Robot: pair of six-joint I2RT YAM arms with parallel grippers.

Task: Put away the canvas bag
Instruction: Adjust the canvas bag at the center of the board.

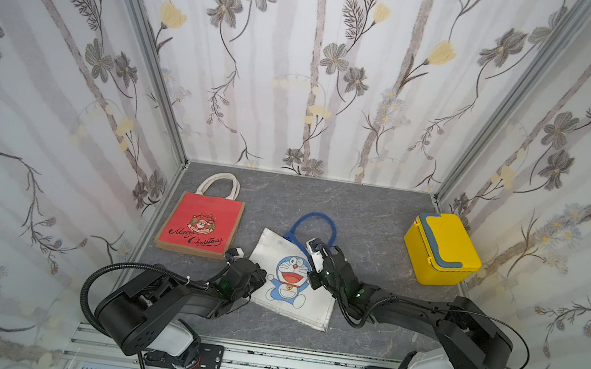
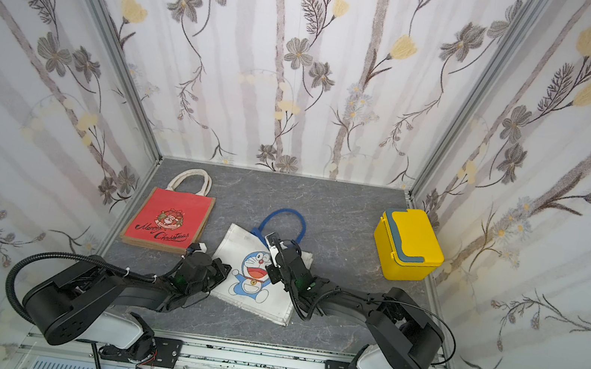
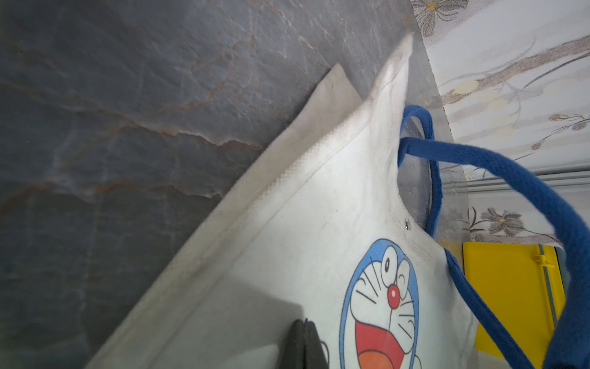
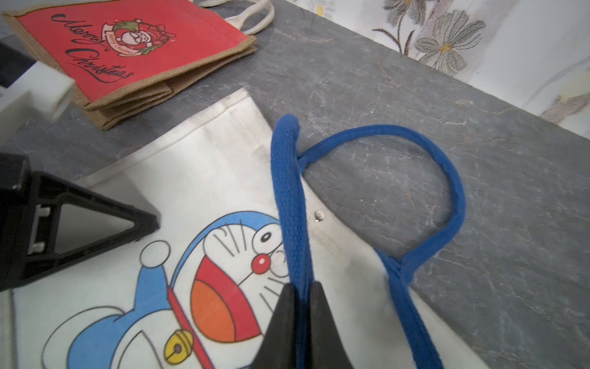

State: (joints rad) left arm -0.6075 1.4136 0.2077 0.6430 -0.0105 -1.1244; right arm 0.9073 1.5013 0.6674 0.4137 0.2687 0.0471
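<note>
The narrow pinch could be slipping: the right end effector is squeezing only one blue woven handle strap of the white canvas bag with the blue cartoon cat print, so a lift may be tilting the bag or dragging it across the grey marbled desk. The bag is lying flat beneath both end effectors. The left end effector, pressed together, is sitting over its printed face near one edge, possibly pinning it, though contact is unclear.
</note>
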